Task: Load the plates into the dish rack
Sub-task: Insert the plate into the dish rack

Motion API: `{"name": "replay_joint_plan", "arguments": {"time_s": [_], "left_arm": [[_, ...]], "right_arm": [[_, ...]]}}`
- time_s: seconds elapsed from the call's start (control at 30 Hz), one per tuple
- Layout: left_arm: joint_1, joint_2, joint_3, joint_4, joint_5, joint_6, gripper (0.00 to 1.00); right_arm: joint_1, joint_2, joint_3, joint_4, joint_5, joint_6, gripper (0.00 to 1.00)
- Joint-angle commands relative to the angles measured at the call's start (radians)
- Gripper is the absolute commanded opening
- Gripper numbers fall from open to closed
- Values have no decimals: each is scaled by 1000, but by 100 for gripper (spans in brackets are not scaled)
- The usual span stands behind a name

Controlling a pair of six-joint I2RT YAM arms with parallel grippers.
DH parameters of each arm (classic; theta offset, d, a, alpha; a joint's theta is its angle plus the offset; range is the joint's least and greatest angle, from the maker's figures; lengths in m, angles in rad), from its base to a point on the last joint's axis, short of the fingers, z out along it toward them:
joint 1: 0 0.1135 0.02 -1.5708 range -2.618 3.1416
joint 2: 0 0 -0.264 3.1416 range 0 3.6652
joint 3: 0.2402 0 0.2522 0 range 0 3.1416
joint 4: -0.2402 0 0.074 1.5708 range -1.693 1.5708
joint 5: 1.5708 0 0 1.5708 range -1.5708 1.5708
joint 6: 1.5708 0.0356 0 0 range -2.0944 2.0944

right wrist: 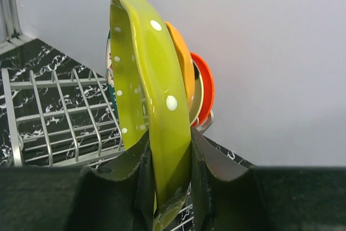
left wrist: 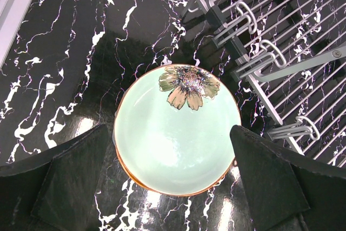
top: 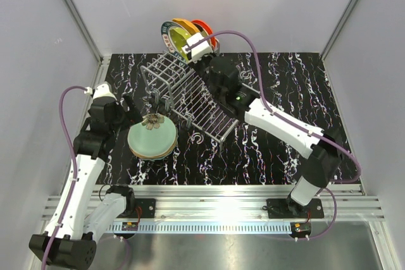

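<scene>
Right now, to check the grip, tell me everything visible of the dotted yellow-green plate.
The yellow-green plate looks like glossy ceramic with small white dots. It stands on edge, its lower rim clamped in the right gripper, at the far end of the dish rack, beside an orange plate. Whether they touch is unclear.

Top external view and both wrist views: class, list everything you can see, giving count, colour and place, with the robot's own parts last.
teal-rimmed plate, orange plate, red-orange plate: one each, upright at the rack's far end.
dotted plate: one, yellow-green, upright beside them.
floral plate: one, pale green, topping a stack left of the rack.
dish rack: one, silver-grey, mid-table.
table: one, black marbled.
cables: two, purple, along the arms.
left end effector: open, above the floral plate.
right end effector: closed on the dotted plate.
</scene>
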Motion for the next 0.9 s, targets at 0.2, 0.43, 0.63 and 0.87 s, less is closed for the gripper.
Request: {"name": "replay_joint_plan", "arguments": {"time_s": [0.2,0.43,0.63,0.87], "left_arm": [[2,3,7,33,15,2,99],[2,6,13,25,7,0,99],[2,12,15,25,9,0,99],[2,15,15,25,12,2,99]], "right_arm": [[-2,43,139,168,24,-67,0],[-6,63,153,170,18,-79,0],[-6,86,201,157,7,-94,0],[-16,98,196,147,-8,-59,0]]}}
